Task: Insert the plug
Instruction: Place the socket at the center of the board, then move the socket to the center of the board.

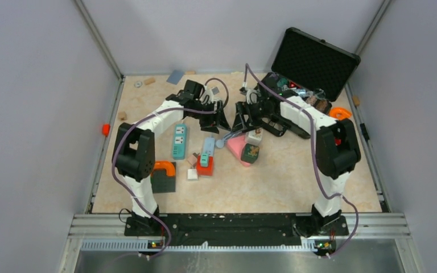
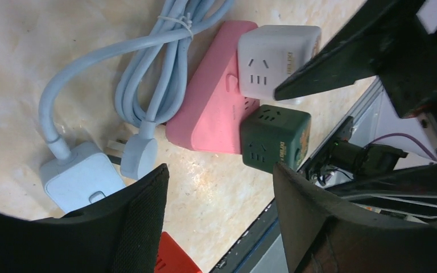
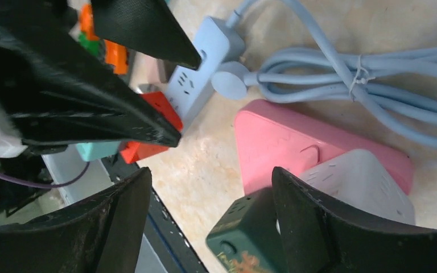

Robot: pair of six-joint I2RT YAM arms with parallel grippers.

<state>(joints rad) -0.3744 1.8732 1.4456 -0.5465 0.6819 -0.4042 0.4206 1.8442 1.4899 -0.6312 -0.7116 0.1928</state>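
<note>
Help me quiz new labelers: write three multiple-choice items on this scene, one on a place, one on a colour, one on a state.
1. Where is the dark green cube adapter?
A. inside a drawer
B. against the pink power strip, beside the white cube adapter
C. on a shelf

2. What colour is the tied cable?
A. light blue
B. black
C. orange

3. The cable's plug is:
A. inserted in the pink power strip
B. hidden under the pink power strip
C. lying loose on the table, prongs bare

Answers:
1 B, the left wrist view shows both cubes at the pink strip.
2 A, its coils are light blue.
3 C, its prongs show, in no socket.
</note>
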